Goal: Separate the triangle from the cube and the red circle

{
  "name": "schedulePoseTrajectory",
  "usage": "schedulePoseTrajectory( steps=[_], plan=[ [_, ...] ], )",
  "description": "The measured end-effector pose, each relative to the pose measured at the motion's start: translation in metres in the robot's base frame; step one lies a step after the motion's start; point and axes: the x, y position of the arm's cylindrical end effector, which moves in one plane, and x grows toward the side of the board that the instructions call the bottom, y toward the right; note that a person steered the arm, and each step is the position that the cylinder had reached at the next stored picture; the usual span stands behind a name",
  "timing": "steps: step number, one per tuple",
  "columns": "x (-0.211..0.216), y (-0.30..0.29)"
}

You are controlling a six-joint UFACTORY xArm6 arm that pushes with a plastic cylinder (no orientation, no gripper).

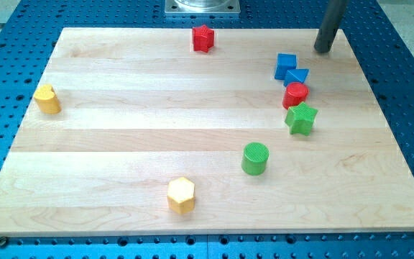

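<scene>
A blue cube (285, 65) sits at the view's upper right. A small blue triangle (297, 75) touches its lower right side. A red circle (295, 94) stands just below the triangle, touching it. A green star (301, 118) sits right under the red circle. My tip (323, 50) is the lower end of the dark rod, resting on the board above and to the right of the cube and triangle, a short gap away from both.
A red star (203, 38) is near the top edge. A yellow block (47, 99) is at the left edge. A green circle (255, 158) and a yellow hexagon (181, 195) lie lower on the wooden board (121, 144).
</scene>
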Motion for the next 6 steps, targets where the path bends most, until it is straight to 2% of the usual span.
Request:
schedulePoseTrajectory(
  steps=[1,2,4,5,6],
  plan=[
    [0.002,-0.009],
    [0.051,-0.019],
    [0.122,-0.023],
    [0.123,-0.029],
    [0.123,-0.066]
  ],
)
